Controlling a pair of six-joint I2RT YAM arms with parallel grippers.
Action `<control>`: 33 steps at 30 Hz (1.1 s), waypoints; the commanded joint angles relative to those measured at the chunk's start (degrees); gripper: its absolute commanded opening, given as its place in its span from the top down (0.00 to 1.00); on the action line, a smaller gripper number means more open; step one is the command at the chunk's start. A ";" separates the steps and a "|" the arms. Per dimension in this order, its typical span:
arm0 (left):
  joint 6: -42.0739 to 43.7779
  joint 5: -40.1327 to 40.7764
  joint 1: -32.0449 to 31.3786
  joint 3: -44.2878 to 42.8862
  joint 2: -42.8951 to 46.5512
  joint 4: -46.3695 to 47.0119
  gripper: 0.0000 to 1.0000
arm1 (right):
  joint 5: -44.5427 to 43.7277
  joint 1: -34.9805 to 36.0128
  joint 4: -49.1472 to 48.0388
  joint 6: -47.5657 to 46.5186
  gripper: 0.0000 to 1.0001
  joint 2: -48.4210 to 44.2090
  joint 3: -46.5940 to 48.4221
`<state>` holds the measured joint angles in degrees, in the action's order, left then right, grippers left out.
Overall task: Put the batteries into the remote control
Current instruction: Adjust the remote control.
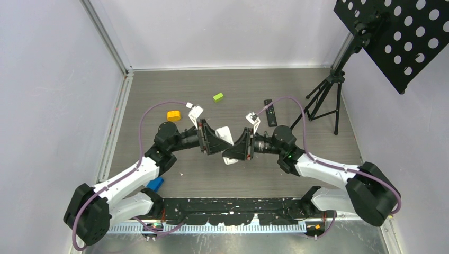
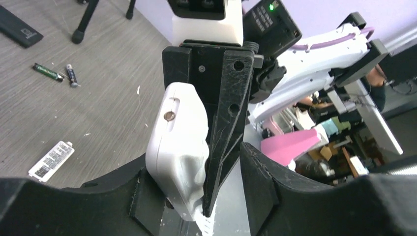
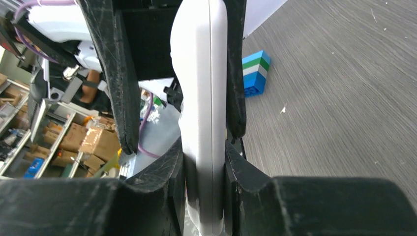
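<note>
Two grippers crowd one white remote [image 2: 179,147], held up off the table [image 1: 238,90] right between the arms. Only one of them really has it. The right gripper [image 3: 205,157] is pinched narrow on the casing, a pad flat against each face. The left gripper [image 2: 194,167] stands open around the same remote, and from the right wrist one of its fingers is well clear of the plastic while the other sits just beside it.

And the batteries [image 2: 48,72]? Two slim dark cells lie loose on the table near the black remote [image 2: 19,29], well apart from the white one, with nothing holding them.

Here's my worry: those four fingers are interleaved. If the left gripper backs out crooked, a finger could catch the casing and twist it in the right's pinch. Smooth plastic in a single grip could slide, tilt or drop. A tilted remote would make seating such small cells fiddly, and round cells may roll at a nudge.

I can't tell whether the battery bay is open, or whether the white labelled strip [image 2: 51,161] on the table is its cover.
</note>
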<state>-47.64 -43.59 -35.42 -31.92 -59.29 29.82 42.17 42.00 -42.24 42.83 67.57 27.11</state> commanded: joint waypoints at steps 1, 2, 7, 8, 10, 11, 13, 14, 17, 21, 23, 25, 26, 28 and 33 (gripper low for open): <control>-8.52 6.03 -0.14 1.94 2.17 13.05 0.46 | -1.92 0.10 -15.20 7.65 0.94 3.07 0.68; -8.52 6.49 -0.17 2.03 2.49 12.79 0.46 | -1.56 0.10 -16.26 8.21 0.94 3.84 0.70; -8.63 9.16 -0.17 2.73 3.33 12.81 0.41 | 0.15 0.10 -20.48 10.82 0.94 6.38 0.71; -8.76 9.84 -0.13 2.81 3.45 12.74 0.41 | 0.29 0.10 -21.19 11.25 0.94 6.61 0.60; -8.85 10.75 -0.09 2.96 3.31 12.72 0.41 | 0.76 0.10 -22.11 11.72 0.94 6.85 0.53; -8.95 11.55 -0.06 3.04 3.27 12.37 0.41 | 1.15 0.10 -22.18 11.75 0.94 6.79 0.61; -8.88 11.98 -0.05 3.05 3.02 12.35 0.45 | 1.49 0.10 -22.06 11.76 0.94 6.78 0.58; -8.95 12.03 -0.08 2.97 2.73 12.36 0.48 | 1.88 0.10 -22.07 11.75 0.94 6.86 0.69; -9.25 12.62 -0.04 2.75 1.89 12.22 0.50 | 2.76 0.10 -22.33 11.83 0.94 7.09 0.82; -9.57 13.52 0.20 2.66 1.09 12.17 0.50 | 4.05 0.05 -22.18 12.22 0.94 7.40 1.10; -9.53 13.62 0.33 2.49 0.82 11.72 0.49 | 4.27 0.12 -22.12 12.20 0.94 7.51 1.02; -9.22 13.39 0.37 2.35 0.54 11.45 0.50 | 4.28 0.02 -22.18 12.28 0.94 7.49 1.09; -9.04 13.36 0.36 2.27 0.42 11.12 0.51 | 4.32 0.01 -22.18 12.28 0.94 7.53 1.14; -8.80 13.45 0.49 2.36 0.32 10.67 0.56 | 4.32 0.01 -22.09 12.27 0.94 7.47 1.19; -8.25 14.11 1.19 2.71 0.78 9.75 0.64 | 4.84 -0.14 -22.00 12.44 0.94 7.62 0.95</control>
<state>-56.84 -31.03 -35.07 -29.17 -58.78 39.00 45.50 41.87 -59.99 55.31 75.42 27.11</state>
